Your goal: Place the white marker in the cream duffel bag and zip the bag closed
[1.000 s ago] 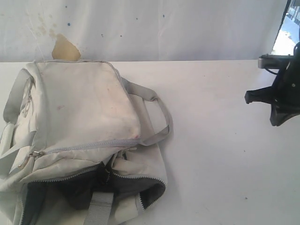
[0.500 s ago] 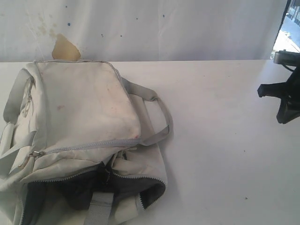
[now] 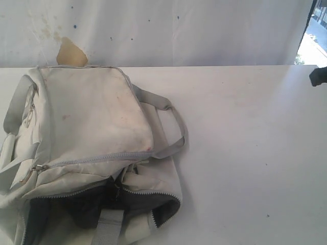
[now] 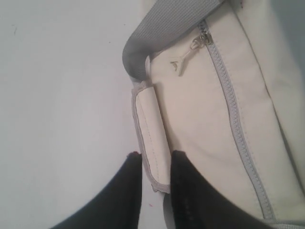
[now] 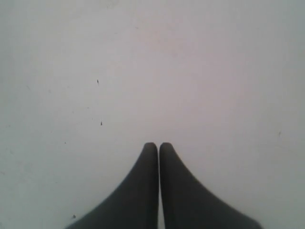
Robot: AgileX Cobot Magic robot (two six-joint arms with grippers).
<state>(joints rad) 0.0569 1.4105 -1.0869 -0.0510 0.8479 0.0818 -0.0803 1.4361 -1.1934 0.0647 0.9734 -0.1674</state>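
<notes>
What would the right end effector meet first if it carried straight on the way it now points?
Probably just the bare white table. The right wrist view shows the shut right end effector aimed over plain tabletop, nothing else ahead; how soon it would touch is unclear.

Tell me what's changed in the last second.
The right gripper, shut and empty, pulled away toward the right edge of the exterior view and is almost out of frame. The cream duffel bag lies where it was on the table, its end still unzipped.
</notes>
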